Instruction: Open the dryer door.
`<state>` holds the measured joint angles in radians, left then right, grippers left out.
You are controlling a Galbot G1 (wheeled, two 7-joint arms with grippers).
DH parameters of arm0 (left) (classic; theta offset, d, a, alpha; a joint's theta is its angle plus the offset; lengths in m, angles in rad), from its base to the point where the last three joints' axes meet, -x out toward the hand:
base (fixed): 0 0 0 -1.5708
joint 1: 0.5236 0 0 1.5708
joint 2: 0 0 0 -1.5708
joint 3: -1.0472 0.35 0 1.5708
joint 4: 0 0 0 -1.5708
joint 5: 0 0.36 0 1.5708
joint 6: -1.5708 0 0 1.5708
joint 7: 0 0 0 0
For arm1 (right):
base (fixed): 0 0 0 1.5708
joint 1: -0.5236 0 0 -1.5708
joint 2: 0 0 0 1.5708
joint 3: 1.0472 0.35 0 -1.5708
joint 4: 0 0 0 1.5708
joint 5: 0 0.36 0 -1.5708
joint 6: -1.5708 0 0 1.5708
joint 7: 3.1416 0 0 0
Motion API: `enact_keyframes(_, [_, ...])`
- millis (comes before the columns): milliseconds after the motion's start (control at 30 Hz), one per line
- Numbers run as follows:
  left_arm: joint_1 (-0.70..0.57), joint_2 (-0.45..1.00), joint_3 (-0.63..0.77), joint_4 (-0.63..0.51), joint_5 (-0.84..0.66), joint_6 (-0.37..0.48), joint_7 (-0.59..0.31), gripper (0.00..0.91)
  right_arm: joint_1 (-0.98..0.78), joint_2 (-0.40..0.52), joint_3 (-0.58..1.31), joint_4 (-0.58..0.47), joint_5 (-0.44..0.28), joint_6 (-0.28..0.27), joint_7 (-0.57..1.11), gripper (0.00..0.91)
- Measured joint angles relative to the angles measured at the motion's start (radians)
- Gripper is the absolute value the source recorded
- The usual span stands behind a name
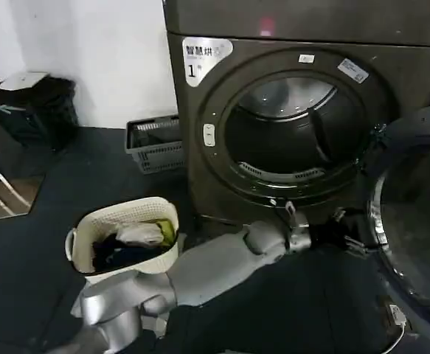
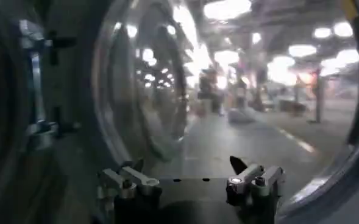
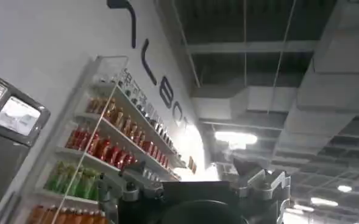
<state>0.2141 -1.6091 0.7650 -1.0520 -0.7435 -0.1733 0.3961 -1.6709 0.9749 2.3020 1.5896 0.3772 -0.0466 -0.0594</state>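
One claw works: the left claw (image 1: 347,234), fingers spread wide, sits at the dryer door (image 1: 414,214), which is swung open beside the dryer (image 1: 288,125). Final step; next move: withdraw clear.

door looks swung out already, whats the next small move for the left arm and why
Probably ease the left gripper back from the dryer door. The door already hangs wide to the right, the dryer drum opening is fully exposed, and the open fingers hold nothing.
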Motion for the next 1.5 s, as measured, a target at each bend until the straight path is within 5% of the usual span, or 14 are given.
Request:
enact_keyframes(467, [0.004,0.0,-0.017,0.062,0.018,-0.012,-0.007,0.907,-0.013,0.007,0.008,0.005,-0.007,-0.008,0.0,0.907])
enact_keyframes(667, [0.017,0.0,-0.013,0.039,0.012,-0.074,-0.008,0.907,-0.012,0.011,0.002,0.006,-0.007,-0.008,0.0,0.907])
enact_keyframes(1100, [0.044,0.0,-0.037,-0.002,-0.007,-0.345,-0.077,0.907,-0.01,0.008,-0.005,0.008,-0.009,-0.007,-0.003,0.907])
enact_keyframes(1500, [0.055,0.0,-0.08,-0.118,0.007,-0.423,-0.107,0.907,-0.013,-0.008,-0.005,0.004,-0.013,-0.004,-0.006,0.907])
